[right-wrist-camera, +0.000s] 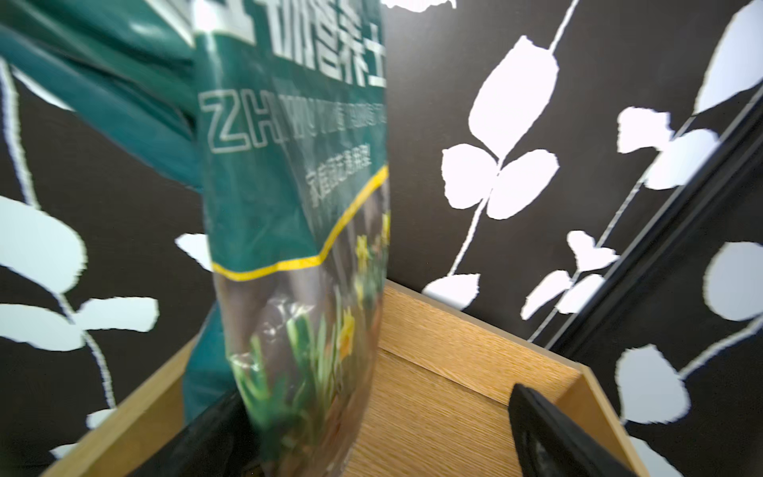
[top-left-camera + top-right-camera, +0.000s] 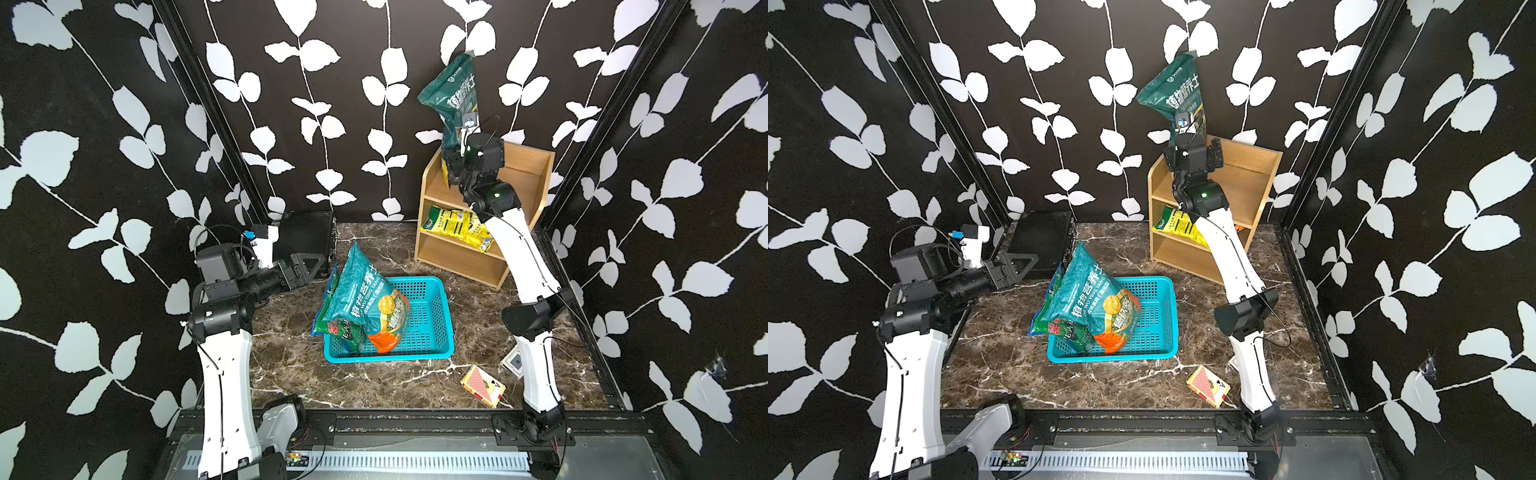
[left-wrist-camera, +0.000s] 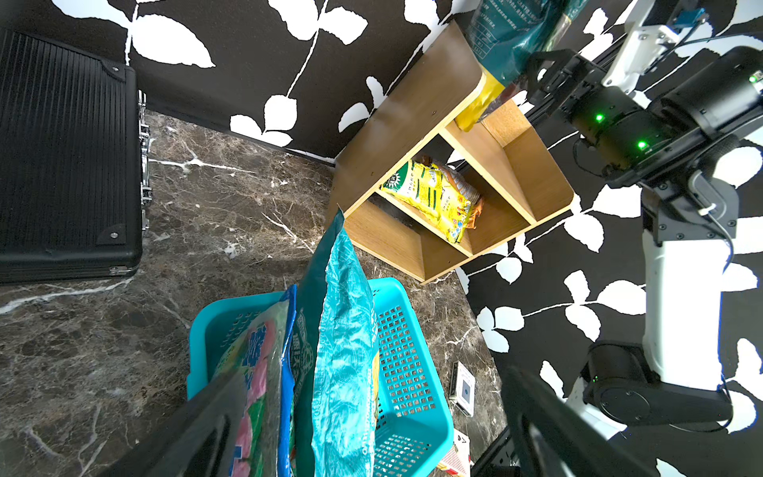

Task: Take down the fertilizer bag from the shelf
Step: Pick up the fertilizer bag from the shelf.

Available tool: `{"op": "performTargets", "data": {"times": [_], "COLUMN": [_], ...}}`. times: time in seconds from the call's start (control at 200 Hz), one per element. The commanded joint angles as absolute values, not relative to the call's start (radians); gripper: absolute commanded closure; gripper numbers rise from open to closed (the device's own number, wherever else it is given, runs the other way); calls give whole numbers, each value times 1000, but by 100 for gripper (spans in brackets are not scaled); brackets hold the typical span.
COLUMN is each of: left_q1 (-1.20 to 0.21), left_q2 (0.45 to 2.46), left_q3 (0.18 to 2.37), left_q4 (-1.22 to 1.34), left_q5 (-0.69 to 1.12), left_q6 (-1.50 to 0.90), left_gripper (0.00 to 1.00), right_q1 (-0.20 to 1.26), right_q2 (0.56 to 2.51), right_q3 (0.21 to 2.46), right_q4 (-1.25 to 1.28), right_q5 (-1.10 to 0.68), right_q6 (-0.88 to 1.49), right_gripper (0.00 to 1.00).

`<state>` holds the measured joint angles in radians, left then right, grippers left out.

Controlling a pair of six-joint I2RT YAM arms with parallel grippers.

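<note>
Green fertilizer bag point(image 2: 451, 89) stands upright on the top tier of the shelf point(image 2: 528, 166), at the end toward the blue basket point(image 2: 440, 332); its top sags sideways. R gripper point(image 1: 373, 413) sits at that tier w/ jaws wide apart, bag's lower part btwn them. One finger point(image 1: 206, 437) is close against the bag, maybe touching (wrist view blurred there); the other is well clear over bare wood. Not clamped. L gripper point(image 2: 309, 266) hovers by the black case point(image 2: 303, 237), jaws apart, nothing in them. Yellow bag point(image 2: 455, 226) lies on the middle tier.
</note>
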<state>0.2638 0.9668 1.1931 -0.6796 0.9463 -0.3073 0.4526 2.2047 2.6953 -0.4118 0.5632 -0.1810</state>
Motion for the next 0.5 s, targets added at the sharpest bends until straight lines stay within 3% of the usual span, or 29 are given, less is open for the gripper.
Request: {"op": "performTargets", "data": {"times": [0.0,0.16,0.255,0.36,0.495], "left_q1": [268,267,268,267,267], "left_q2": [962,963,964,967,968], "left_q3": [1177,1175,1173,1173,1172], "left_q4": [-654,-652,-651,-650,-647], "left_q5": [965,968,968,969,976], "left_q6": [-313,-315,-316,-317,-321], "left_gripper": [1,1,1,1,1], "right_q1": [456,454,457,462,494], "right_q2": [2176,2226,2234,2148,2000], "right_q3": [2644,2712,2737,2596,2289], "right_q4": [-327,-330,-358,-315,-73], "right_q5": [454,451,442,385,405], "right_q6": [-119,-91,-68,-28,-38], "right_gripper": [1,0,8,13,0]}}
